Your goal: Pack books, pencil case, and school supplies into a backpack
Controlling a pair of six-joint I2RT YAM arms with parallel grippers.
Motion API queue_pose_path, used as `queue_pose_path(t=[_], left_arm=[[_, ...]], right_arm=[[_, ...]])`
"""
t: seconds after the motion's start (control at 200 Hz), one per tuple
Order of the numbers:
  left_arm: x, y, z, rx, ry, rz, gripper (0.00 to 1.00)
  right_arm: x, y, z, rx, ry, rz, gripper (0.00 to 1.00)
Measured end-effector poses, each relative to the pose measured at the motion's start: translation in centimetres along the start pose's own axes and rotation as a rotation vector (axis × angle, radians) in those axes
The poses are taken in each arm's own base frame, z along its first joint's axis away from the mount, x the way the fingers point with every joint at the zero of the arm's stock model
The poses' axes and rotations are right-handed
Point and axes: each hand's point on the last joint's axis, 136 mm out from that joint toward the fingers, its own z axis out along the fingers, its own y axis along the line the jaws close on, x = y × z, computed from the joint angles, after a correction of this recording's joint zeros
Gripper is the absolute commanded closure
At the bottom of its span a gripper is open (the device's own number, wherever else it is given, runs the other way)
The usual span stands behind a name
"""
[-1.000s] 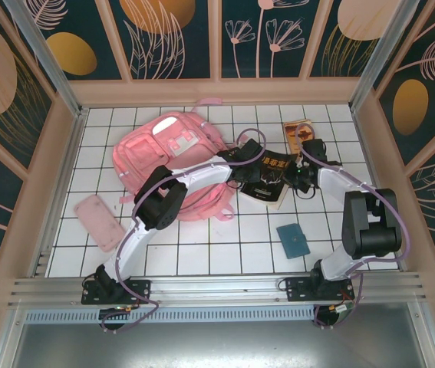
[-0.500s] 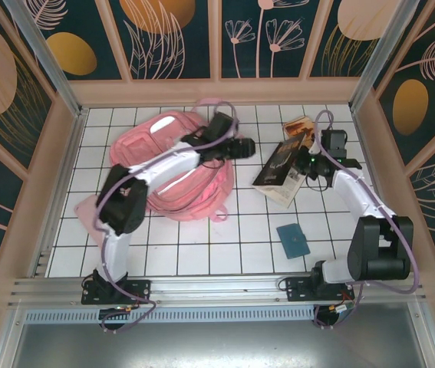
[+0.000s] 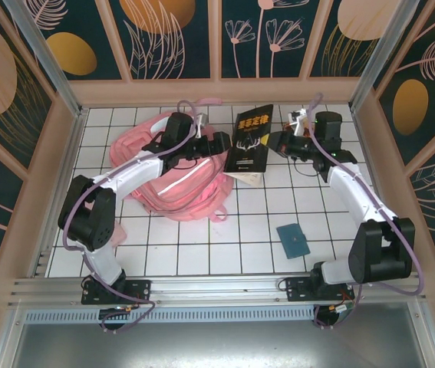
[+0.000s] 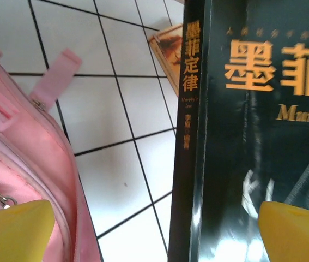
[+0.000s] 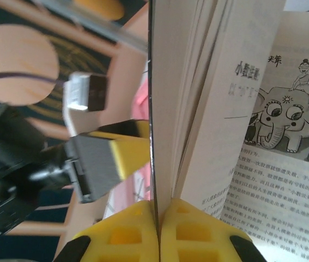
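While the right gripper [image 3: 280, 142] squeezes its yellow fingers [image 5: 127, 240] tight on the cover of the thin black book with orange letters [image 3: 249, 140], the book stands up just beside the big soft pink backpack [image 3: 186, 195]. The left gripper [image 3: 219, 150] is spread wide apart and holds nothing, with one finger by the backpack and one by the book.

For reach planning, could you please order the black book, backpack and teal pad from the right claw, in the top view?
1. black book, pinched by the right claw, on its left.
2. backpack, farther left.
3. teal pad, well below it in the view.
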Motion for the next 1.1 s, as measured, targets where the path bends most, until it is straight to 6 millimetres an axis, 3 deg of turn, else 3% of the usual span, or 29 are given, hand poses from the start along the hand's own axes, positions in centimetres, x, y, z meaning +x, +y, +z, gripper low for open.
queue_pose_path(t=[0.16,0.365,0.49,0.636,0.726,0.806,0.906,0.976,1.101], left_arm=[[0.3,-0.9,-0.9,0.117,0.014,-0.027,0.01],[-0.2,-3.8,-3.0,0.29,-0.009,-0.03,0.08],[-0.9,-5.6,-4.1,0.35,-0.027,-0.006,0.35],[-1.4,-5.5,-4.5,0.357,-0.033,-0.029,0.72],[-1.5,-5.7,-4.6,0.366,-0.04,-0.026,0.87],[-1.7,-5.8,-4.7,0.364,-0.05,-0.036,0.93],[-2.2,-5.8,-4.7,0.346,-0.079,-0.058,0.95],[-2.7,-5.6,-4.9,0.322,-0.115,-0.084,0.95],[-4.3,-4.9,-5.5,0.269,-0.213,-0.147,0.93]], right_arm=[[0.9,2.4,1.2,-0.114,0.071,-0.03,1.0],[1.3,3.1,1.9,-0.161,0.122,-0.025,1.0],[1.1,2.9,2.2,-0.164,0.129,-0.022,1.0],[0.6,2.9,2.2,-0.148,0.122,-0.039,1.0],[0.3,2.5,2.4,-0.124,0.116,-0.04,0.83],[0.1,1.6,2.6,-0.075,0.1,-0.02,0.49],[-0.9,0.3,2.5,0.009,0.038,-0.017,0.2],[-1.4,0.0,2.0,0.05,-0.02,-0.01,0.12],[-0.9,1.0,1.0,0.025,-0.117,0.01,0.1]])
